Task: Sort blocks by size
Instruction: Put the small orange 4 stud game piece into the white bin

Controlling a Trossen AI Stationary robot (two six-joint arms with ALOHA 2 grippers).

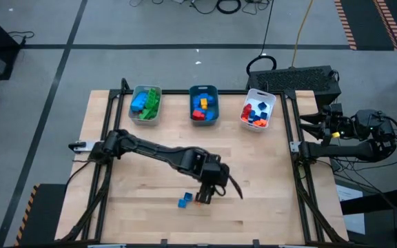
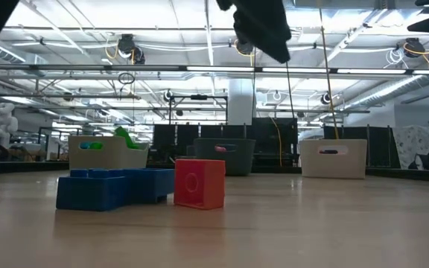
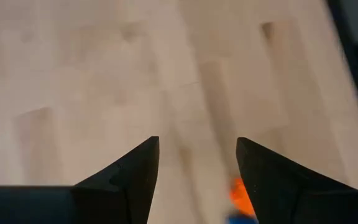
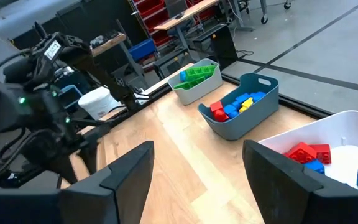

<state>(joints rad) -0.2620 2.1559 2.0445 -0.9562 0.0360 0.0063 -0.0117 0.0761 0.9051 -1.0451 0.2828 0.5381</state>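
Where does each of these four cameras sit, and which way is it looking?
High view: overhead, straight down on the table; left arm reaching to the loose blocks, right arm parked at the edge.
Low view: at tabletop height, looking across at the blue block, red block and trays; an arm hangs above.
Left wrist view: looks at bare wood past open fingers.
Right wrist view: looks over the trays past its fingers.
Shared: the teal tray shows high, low and right wrist.
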